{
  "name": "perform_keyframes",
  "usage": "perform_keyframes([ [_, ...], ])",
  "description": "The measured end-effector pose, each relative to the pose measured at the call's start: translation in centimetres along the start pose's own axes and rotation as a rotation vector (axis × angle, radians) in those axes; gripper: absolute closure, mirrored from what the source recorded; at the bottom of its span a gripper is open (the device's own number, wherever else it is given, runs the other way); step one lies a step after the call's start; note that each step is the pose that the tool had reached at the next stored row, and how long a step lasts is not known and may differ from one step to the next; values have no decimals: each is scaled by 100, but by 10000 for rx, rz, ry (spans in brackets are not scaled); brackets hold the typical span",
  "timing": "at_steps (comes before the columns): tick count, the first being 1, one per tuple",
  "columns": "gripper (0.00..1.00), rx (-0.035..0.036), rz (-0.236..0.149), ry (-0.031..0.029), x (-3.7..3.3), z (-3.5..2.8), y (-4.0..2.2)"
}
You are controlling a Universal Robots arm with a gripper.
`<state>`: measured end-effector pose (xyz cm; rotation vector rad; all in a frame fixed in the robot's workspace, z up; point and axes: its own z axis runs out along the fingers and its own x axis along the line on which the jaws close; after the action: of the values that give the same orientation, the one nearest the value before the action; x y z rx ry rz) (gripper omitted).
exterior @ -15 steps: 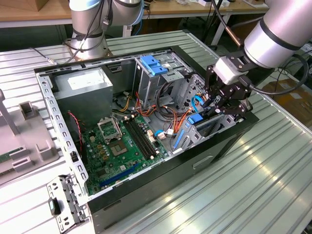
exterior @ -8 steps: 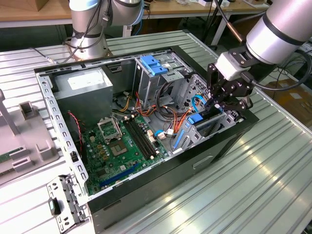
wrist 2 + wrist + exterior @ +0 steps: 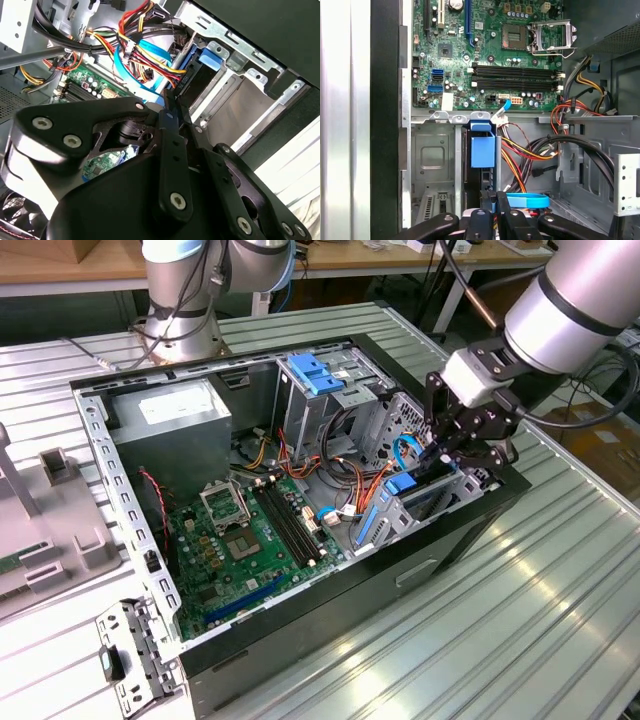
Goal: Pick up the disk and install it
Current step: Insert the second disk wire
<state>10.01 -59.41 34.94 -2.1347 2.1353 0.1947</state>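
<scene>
At the exterior view's left, a grey moulded fixture (image 3: 50,530) lies on the ribbed metal table (image 3: 520,630), and a perforated steel bracket (image 3: 135,655) rests just beside the case's near left corner. The open black case (image 3: 330,600) holds a grey boxy power supply (image 3: 170,430) at its far left, a green motherboard (image 3: 245,550) on its floor with black memory slots (image 3: 290,525), and a grey drive cage topped by a blue plastic bracket (image 3: 318,375) at its far edge. Red, orange and yellow wires (image 3: 520,150) run between cage and bay. At the case's right end the disk (image 3: 420,495), with blue plastic rails, stands on edge in the steel bay (image 3: 437,165); its blue tab (image 3: 483,150) is seen in the first wrist view. The gripper (image 3: 462,455) stands over it, black fingers (image 3: 170,150) narrowly set and closed on the disk's upper edge.
</scene>
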Motion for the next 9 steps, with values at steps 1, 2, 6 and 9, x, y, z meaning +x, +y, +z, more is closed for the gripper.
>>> perform_keyframes([
  [1,84,-3,1,0,3,5,0],
  [2,84,-6,1,-1,6,10,0],
  [6,84,-17,2,0,19,26,-3],
  [9,84,-27,4,1,29,35,-10],
])
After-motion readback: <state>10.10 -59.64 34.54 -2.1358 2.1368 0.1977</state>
